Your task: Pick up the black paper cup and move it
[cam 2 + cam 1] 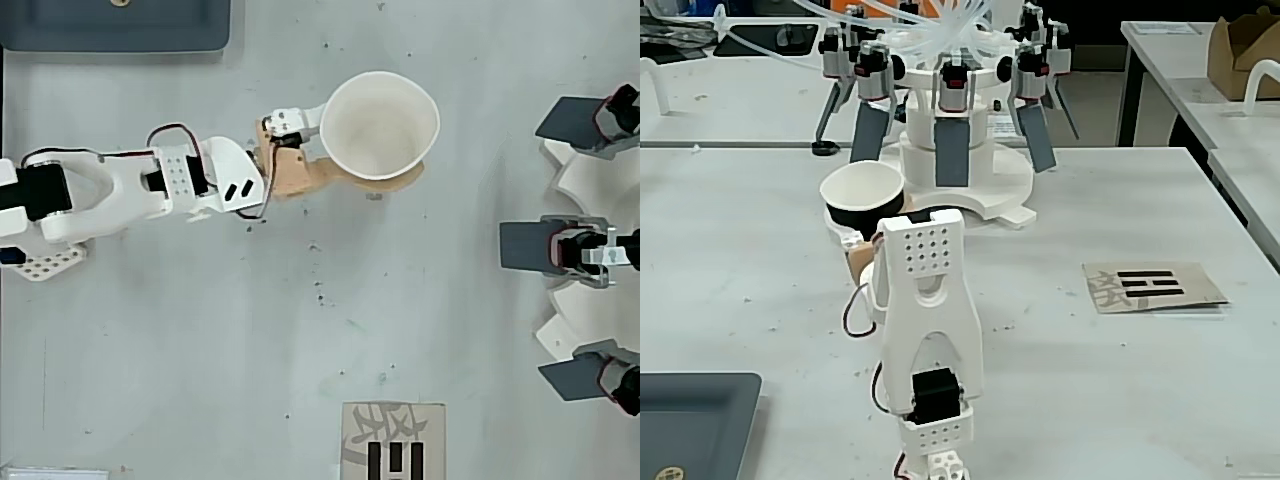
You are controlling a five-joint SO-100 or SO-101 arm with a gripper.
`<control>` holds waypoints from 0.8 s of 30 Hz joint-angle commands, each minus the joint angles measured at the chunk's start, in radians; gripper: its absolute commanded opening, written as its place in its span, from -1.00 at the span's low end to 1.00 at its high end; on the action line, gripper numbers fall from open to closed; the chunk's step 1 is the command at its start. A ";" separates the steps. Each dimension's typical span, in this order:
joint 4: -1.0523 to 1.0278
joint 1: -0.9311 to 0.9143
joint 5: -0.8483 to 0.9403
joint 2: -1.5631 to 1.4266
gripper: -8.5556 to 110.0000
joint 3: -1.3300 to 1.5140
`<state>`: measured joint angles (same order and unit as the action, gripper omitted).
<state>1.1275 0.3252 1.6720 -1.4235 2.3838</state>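
The black paper cup [858, 212] stands upright, mouth up, just beyond my white arm [928, 300] in the fixed view. From overhead its white inside [380, 125] fills the space between my fingers. My gripper [372, 150] is shut on the cup. The tan finger [300, 178] runs along the cup's lower side and the white finger [298, 122] presses its upper left. The arm hides the cup's base, so I cannot tell whether it touches the table.
A white machine with grey paddles [952, 150] stands right behind the cup, at the right edge [580, 245] overhead. A cardboard card with black marks [1152, 286] lies to the right. A dark tray [695, 420] sits beside the arm's base.
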 commanded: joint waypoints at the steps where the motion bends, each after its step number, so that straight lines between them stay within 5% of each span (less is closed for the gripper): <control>1: 0.006 -0.020 0.008 -0.091 -0.73 0.017; 24: -0.005 -0.150 0.000 -0.426 -0.73 0.356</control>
<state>1.1275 0.1933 1.6812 -1.7917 2.7443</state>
